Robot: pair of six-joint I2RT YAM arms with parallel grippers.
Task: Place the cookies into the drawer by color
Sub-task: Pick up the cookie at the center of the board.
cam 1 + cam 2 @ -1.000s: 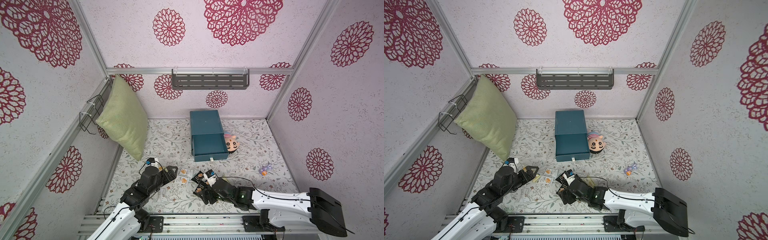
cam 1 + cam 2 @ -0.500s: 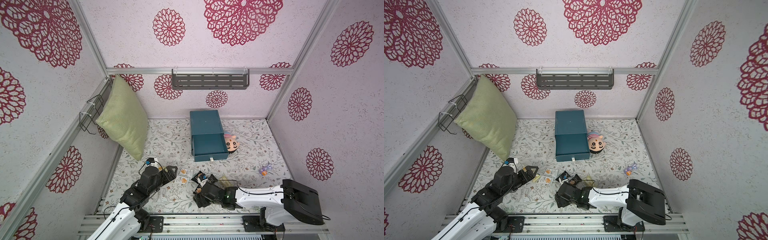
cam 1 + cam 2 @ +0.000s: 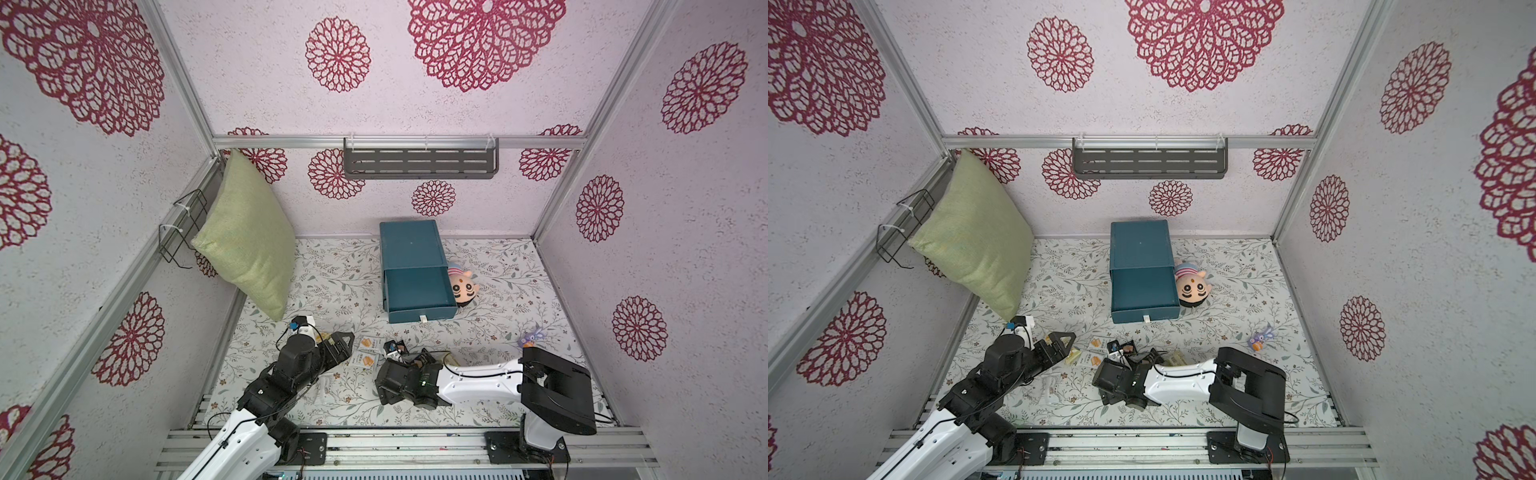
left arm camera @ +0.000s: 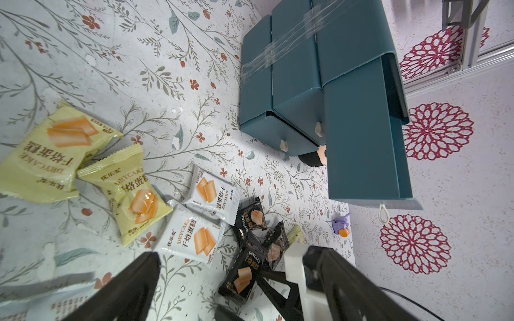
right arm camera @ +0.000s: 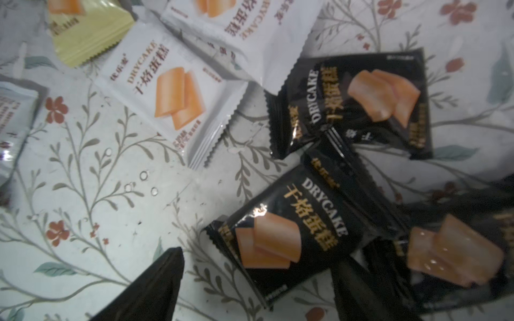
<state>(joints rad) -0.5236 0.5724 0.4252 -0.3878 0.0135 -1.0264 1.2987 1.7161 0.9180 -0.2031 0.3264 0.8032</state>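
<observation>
My right tool point(image 5: 258, 290) hangs low over the cookies point(image 3: 376, 353), its jaws apart on either side of one black packet point(image 5: 278, 233) that lies flat on the worktop point(image 3: 332, 270). One finger stands clear of the packet's edge. The other is at its opposite side, and I cannot tell whether that one touches. Two more black packets lie just beside it, with a gap between them. Next to them are two white packets point(image 5: 167, 91), then two yellow packets point(image 4: 130, 194), one partly over the other. The whole scatter sits near the front edge, about its middle.

My left tool point(image 3: 347, 343) hovers beside the yellow packets with its jaws wide apart, holding nothing.

The drawer point(image 3: 409, 245) stands at the middle of the far edge. Its top drawer point(image 3: 417, 291) is pulled out toward the front edge and the two below are shut. A plush toy head point(image 3: 463, 289) rests against its right side, and a small purple figure point(image 3: 530, 340) stands nearer the right edge. A green pillow point(image 3: 245, 241) leans in the far left corner.
</observation>
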